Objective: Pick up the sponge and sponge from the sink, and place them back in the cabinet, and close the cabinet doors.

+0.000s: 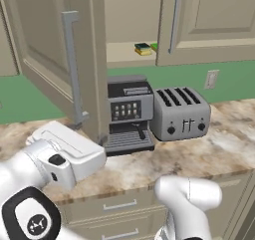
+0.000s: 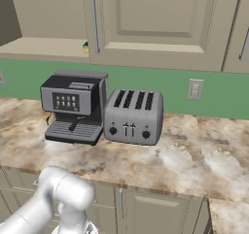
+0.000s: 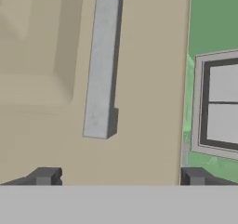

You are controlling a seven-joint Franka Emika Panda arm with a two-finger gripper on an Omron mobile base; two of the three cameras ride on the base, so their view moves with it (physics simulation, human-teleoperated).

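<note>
Hand [image 3: 118,176] gapes wide facing door handle [image 3: 103,62]; left base view best reveals shelved sponges [image 1: 143,49].

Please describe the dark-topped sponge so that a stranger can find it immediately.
Look above the coffee machine into the open cabinet. On its beige shelf lie two small sponges; the dark-topped sponge is the left one, with a yellow base, beside the bright green sponge by the door edge.

Sponges [image 1: 143,49] on cabinet shelf [image 1: 122,52]
</note>
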